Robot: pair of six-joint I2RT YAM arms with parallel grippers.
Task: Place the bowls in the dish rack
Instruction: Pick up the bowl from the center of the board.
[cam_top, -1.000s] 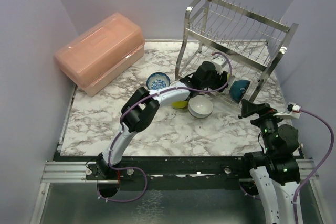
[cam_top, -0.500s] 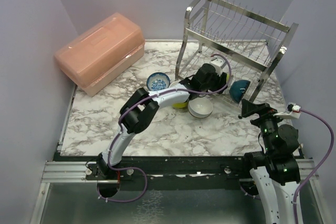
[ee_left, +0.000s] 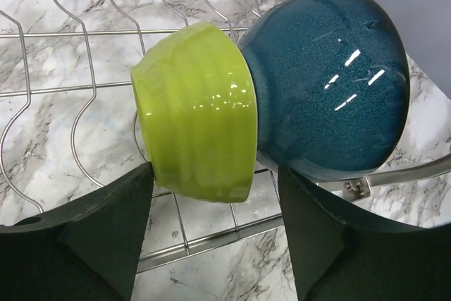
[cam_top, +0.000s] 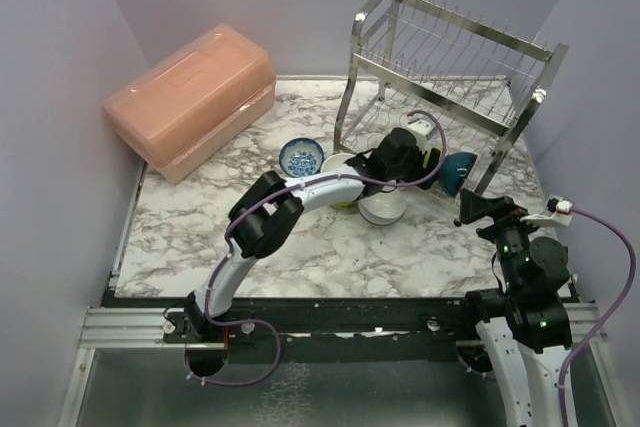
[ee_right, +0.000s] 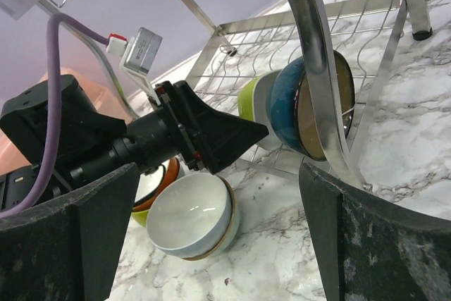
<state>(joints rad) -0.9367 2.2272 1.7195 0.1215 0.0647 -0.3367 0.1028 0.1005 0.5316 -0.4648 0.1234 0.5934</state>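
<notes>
A lime bowl (ee_left: 194, 111) stands on its side on the lower wire shelf of the dish rack (cam_top: 450, 47), leaning against a teal bowl (ee_left: 331, 82) also set in the rack. My left gripper (ee_left: 215, 223) is open around the lime bowl's lower rim; the left finger just touches it and the right finger stands apart. A white bowl (cam_top: 382, 205), a blue-and-white patterned bowl (cam_top: 301, 156) and a yellow-green bowl (cam_top: 342, 199) sit on the marble in front of the rack. My right gripper (cam_top: 485, 209) hangs open and empty at the right, facing the rack.
A pink plastic lidded box (cam_top: 190, 97) stands at the back left. The rack's thick chrome tube (ee_right: 313, 54) crosses close in front of the right wrist camera. An orange-and-white bowl (ee_right: 151, 181) is nested in the yellow-green one under the left arm.
The left jaws have spread wider and let go of the lime bowl, which stays in the rack. The left wrist shifted slightly. The right arm has not moved.
</notes>
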